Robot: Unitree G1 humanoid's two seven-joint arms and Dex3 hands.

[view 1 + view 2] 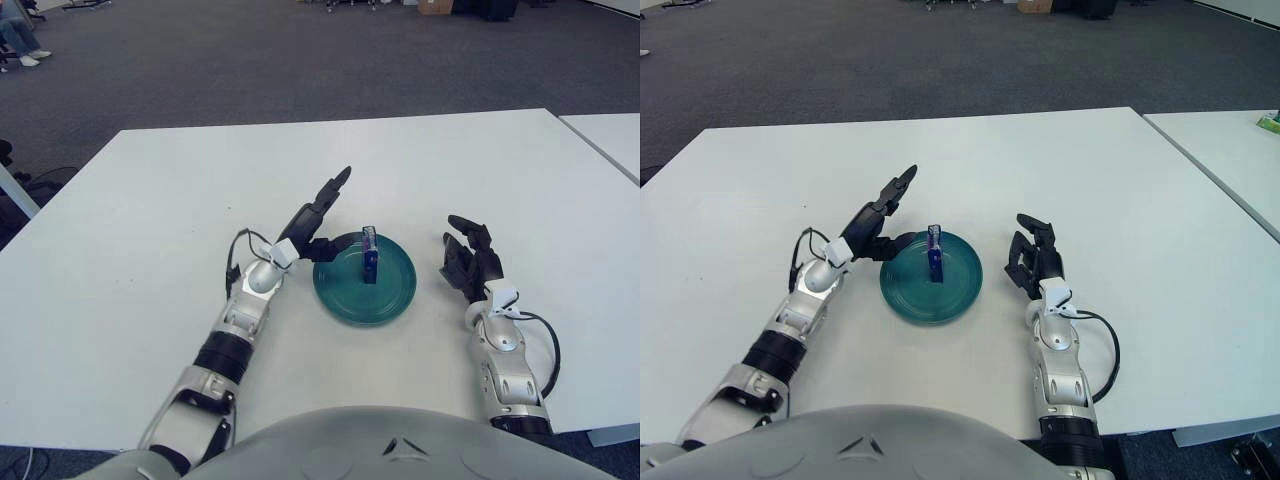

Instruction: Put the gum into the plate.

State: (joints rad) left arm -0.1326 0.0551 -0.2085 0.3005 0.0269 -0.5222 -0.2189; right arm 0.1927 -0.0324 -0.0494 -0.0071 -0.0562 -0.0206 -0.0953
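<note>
Left to right across the white table (150,200): the left hand (315,215) is raised just left of the plate (395,295), its fingers (338,180) stretched out and spread, pointing up and away from the robot, holding nothing. One lower finger reaches toward the plate's left rim; whether it touches the rim cannot be told. The grey forearm runs from the lower left up to this hand, with a black cable looped beside the wrist. The plate, round and dark green, lies flat on the table in front of the robot. The gum (369,254), a small blue pack, stands upright inside the plate, just behind its centre, apart from both hands. The right hand (468,255) shows just right of the plate, clear of its rim, fingers loosely half-curled and pointing upward, holding nothing
</note>
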